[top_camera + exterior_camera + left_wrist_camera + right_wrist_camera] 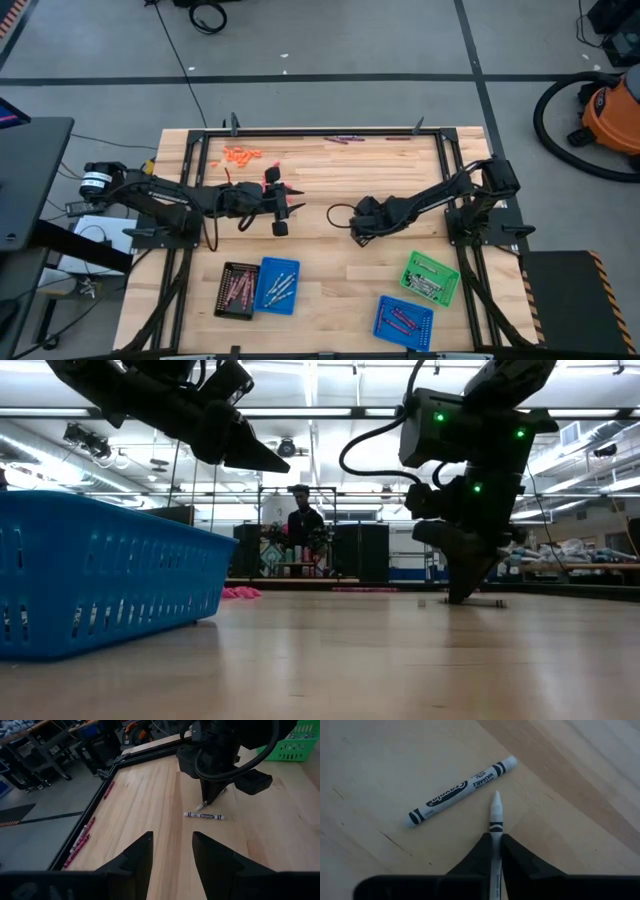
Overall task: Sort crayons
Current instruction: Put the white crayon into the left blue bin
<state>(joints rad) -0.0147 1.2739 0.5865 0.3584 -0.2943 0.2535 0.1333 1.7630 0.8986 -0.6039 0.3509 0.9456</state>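
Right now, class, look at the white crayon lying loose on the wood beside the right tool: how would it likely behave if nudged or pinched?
The loose white crayon looks round and smooth, so it would probably roll if nudged sideways. It seems stiff and light. Being thin, it might snap if pinched hard. The right tool is shut on a matching crayon, held straight without sagging.
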